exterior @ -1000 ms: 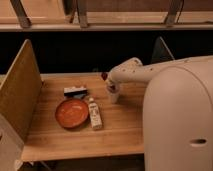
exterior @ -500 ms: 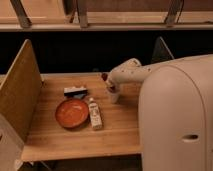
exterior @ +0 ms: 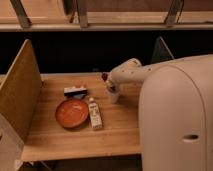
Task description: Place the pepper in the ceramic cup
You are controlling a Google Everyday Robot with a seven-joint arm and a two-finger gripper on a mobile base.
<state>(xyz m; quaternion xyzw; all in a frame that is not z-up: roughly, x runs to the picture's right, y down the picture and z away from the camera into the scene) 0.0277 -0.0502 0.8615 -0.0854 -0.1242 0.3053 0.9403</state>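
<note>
Left edge: tall wooden side panel [exterior: 19, 87] standing along the wooden table [exterior: 75, 140]. On the table, an orange-red plate [exterior: 71, 113] sits left of centre, with a small dark-and-white box [exterior: 75, 91] just behind it. A white bottle with a label [exterior: 94, 114] lies on its side, right next to the plate's right rim. Further right, the ceramic cup [exterior: 113, 96] stands upright, near the bottle but apart from it. The gripper [exterior: 111, 87] hangs directly over the cup's mouth, on the white arm [exterior: 131, 72] reaching in from the right. A small dark red bit at the gripper's left looks like the pepper [exterior: 104, 76], above the cup, not in it. Grip state: cannot tell. The robot's large white body [exterior: 175, 115] fills the right side.
</note>
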